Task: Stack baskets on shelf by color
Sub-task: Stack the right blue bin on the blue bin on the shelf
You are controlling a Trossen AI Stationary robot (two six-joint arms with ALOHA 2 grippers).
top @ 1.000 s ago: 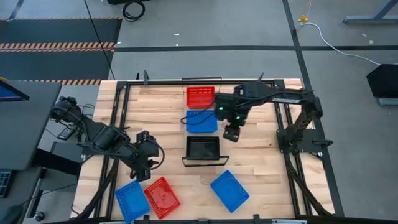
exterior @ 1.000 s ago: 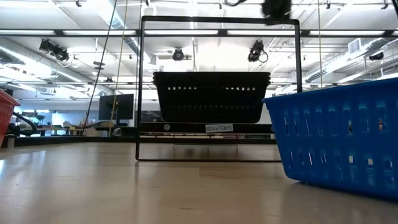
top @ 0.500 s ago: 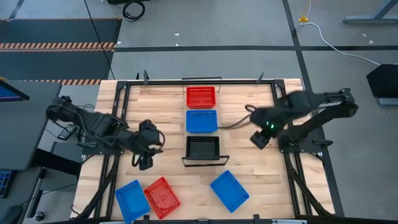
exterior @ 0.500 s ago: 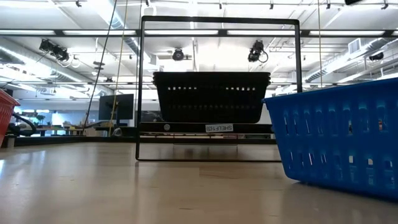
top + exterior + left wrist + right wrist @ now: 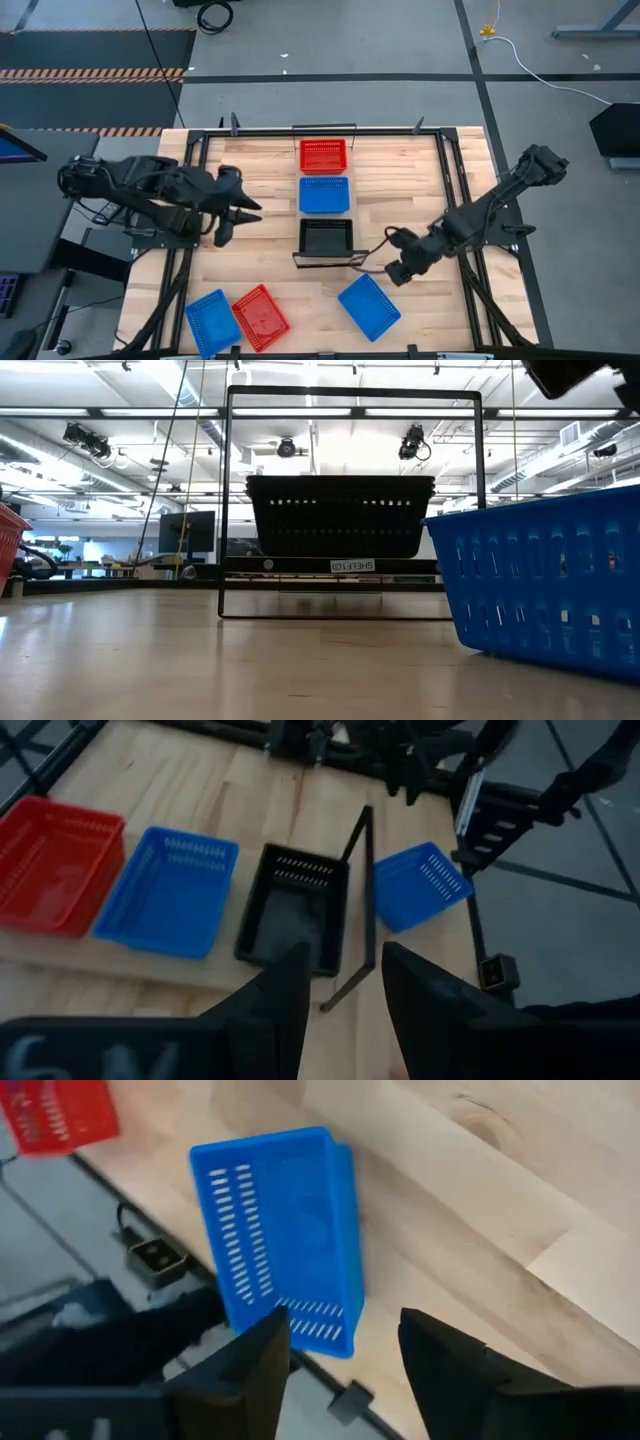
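Observation:
Three baskets sit in a row on the shelf (image 5: 328,261): red (image 5: 322,155) farthest, blue (image 5: 324,194) in the middle, black (image 5: 326,238) nearest. Three more lie on the tabletop near its near edge: blue (image 5: 212,320), red (image 5: 260,317) and a turned blue one (image 5: 368,305). My right gripper (image 5: 397,270) is open and hovers just beyond that turned blue basket (image 5: 285,1240), touching nothing. My left gripper (image 5: 240,208) is open and raised, left of the shelf. It looks across at the shelf's baskets (image 5: 165,890).
A thin black metal frame (image 5: 350,390) stands around the shelf's near end, with the black basket (image 5: 340,515) behind it. Black rails run along the tabletop's left and right sides. Bare wood lies between the shelf and both rails. The low view shows the blue basket (image 5: 540,580) close up.
My right gripper has left the shelf's blue basket, swung toward the table's right edge, then come toward the near edge, above the turned blue basket. My left gripper has moved from near the loose red basket toward the far edge and turned toward the shelf. No basket has moved.

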